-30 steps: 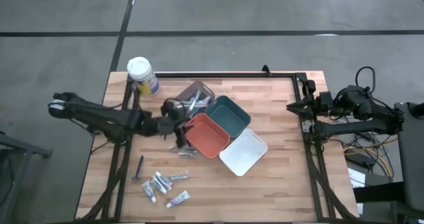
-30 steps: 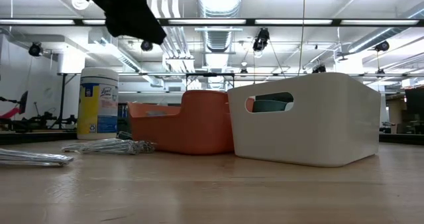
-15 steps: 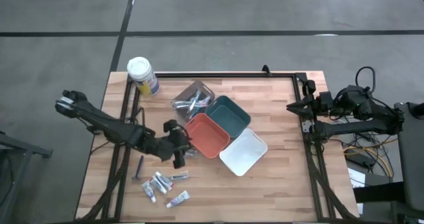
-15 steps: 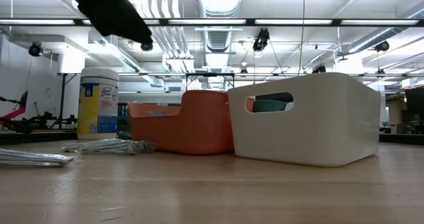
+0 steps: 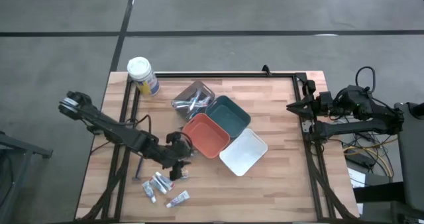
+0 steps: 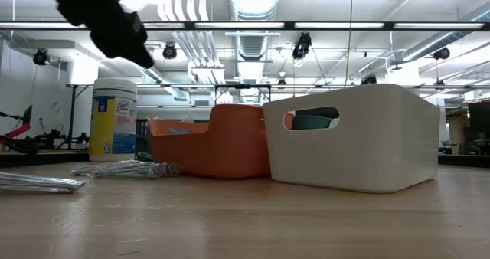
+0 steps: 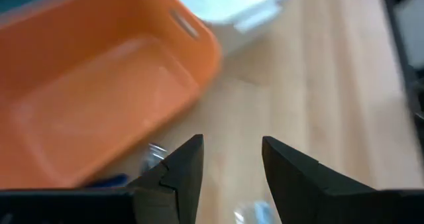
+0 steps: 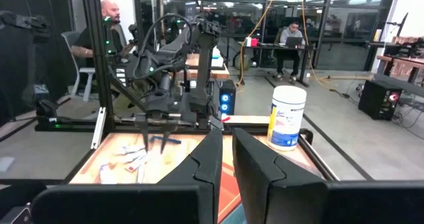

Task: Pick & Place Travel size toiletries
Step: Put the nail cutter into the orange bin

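1. At the table's near-left edge we see the travel size toiletries: a few small white tubes lying flat on the wood, touching or just beside one another, with a slim dark long-handled piece a little to their left.
2. Just above them hangs our left gripper, its fingers spread with nothing between them.
3. We judge the tubes light, smooth and somewhat squashy, likely to slide under a glancing touch. We would pinch one across its middle, fingers square to its length.
4. Beyond sit the orange tray, the white tray and the teal tray, touching; more pieces lie behind them.
5. Farthest off, our right gripper waits just inside the table's right edge, fingers nearly together, empty.
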Motion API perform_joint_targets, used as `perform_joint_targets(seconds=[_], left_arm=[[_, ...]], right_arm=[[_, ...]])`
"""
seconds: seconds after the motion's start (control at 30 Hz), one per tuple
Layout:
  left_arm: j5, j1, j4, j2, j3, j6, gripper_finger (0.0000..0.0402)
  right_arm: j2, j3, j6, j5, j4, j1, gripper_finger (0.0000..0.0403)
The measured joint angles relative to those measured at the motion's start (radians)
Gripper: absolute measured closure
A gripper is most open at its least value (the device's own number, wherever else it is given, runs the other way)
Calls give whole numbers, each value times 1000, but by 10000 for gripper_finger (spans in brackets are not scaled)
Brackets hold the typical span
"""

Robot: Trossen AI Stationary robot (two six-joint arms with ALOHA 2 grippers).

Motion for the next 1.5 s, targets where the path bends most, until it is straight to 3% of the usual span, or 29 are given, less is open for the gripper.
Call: perform_joint_targets(seconds=[0.13,0.53,1.5], left_arm=[[93,-11,-1,17,0,-18,244],[208,-18,-25,103,0,16,245],[300,-72,-119,266,0,-73,245]], right_arm=[[0,0,-1,0,0,0,369],[0,0,-1,0,0,0,369],[0,0,-2,0,0,0,369]])
